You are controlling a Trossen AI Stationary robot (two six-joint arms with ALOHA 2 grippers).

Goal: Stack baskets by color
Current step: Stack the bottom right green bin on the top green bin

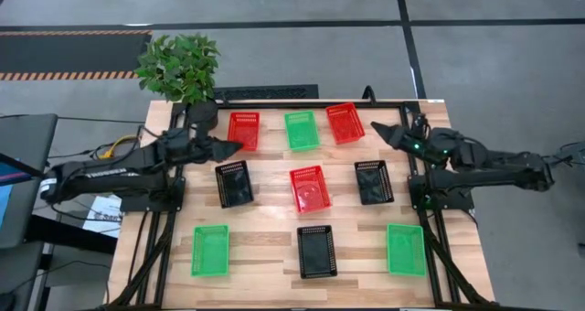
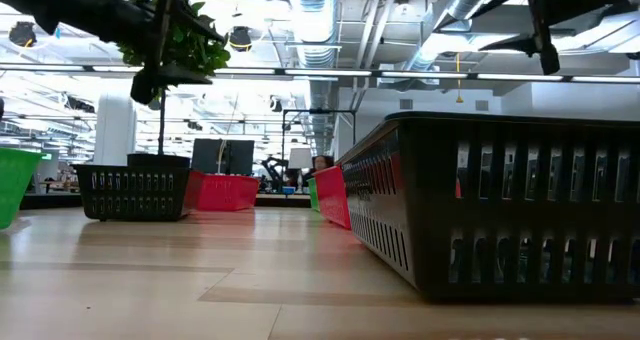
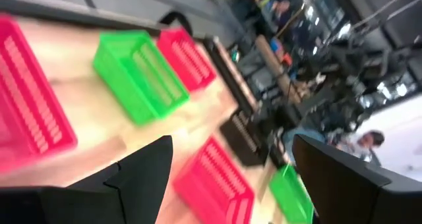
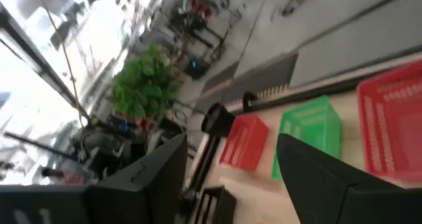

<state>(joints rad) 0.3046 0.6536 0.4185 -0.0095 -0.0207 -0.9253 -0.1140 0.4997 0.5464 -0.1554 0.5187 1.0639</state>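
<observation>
hovering spread and empty, left end effector [image 1: 236, 147] and right end effector [image 1: 377, 129] flank nine unstacked baskets [image 1: 310, 187], ready for sorting.

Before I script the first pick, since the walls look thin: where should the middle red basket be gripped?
Grip the middle red basket by one long side wall, coming straight down with one finger inside and one outside. It lies open side up, apart from its neighbours, so the rim looks freely reachable.
</observation>
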